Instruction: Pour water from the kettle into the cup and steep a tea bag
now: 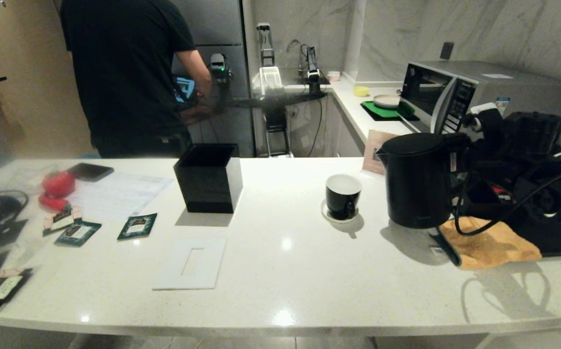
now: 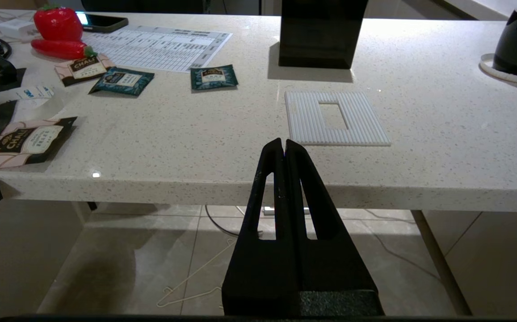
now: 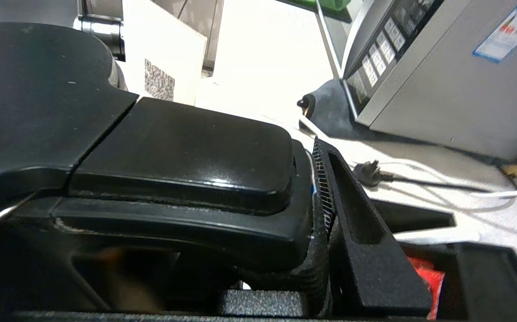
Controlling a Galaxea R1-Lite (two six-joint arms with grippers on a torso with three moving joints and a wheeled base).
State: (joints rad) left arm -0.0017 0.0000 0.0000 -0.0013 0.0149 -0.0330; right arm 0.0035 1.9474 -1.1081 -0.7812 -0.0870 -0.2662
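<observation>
Jaws first: on the right gripper [image 3: 316, 210] they are clamped round the handle [image 3: 182, 179] of the kettle [image 1: 418, 179], one ribbed finger [image 3: 352, 214] pressed flat against the handle's side, as seen from the right wrist view. The other finger is hidden behind the handle. On the left gripper [image 2: 283, 145] the jaws are fully closed with nothing between them, and that arm is parked off the table [image 1: 285, 271], just in front of its near edge and above the level of the top.

The kettle is seen held upright in the air above the right end of the table, lid down, with its pointed lip turned toward the cup [image 1: 343, 195]. The cup is set on a small white saucer [image 1: 328, 215] just to the left of the kettle, near but not touching, white inside showing. Whether anything is in the cup can't be told.

Further left, a black open-topped square box [image 1: 208, 178] is placed near the far edge, and a white ribbed plate with a rectangular cutout [image 1: 190, 264] lies flat in front of it, closer to the near edge. A few tea bag sachets [image 1: 137, 226] are scattered at the left end beside a printed sheet [image 1: 115, 191], a phone [image 1: 89, 171] and a red strawberry-shaped toy [image 1: 58, 184]. A brown cloth [image 1: 491, 245] is spread at the right end next to the kettle, with a microwave [image 1: 459, 92] on the counter behind. A person in a black shirt [image 1: 125, 68] is seen standing beyond the far edge, back turned.
</observation>
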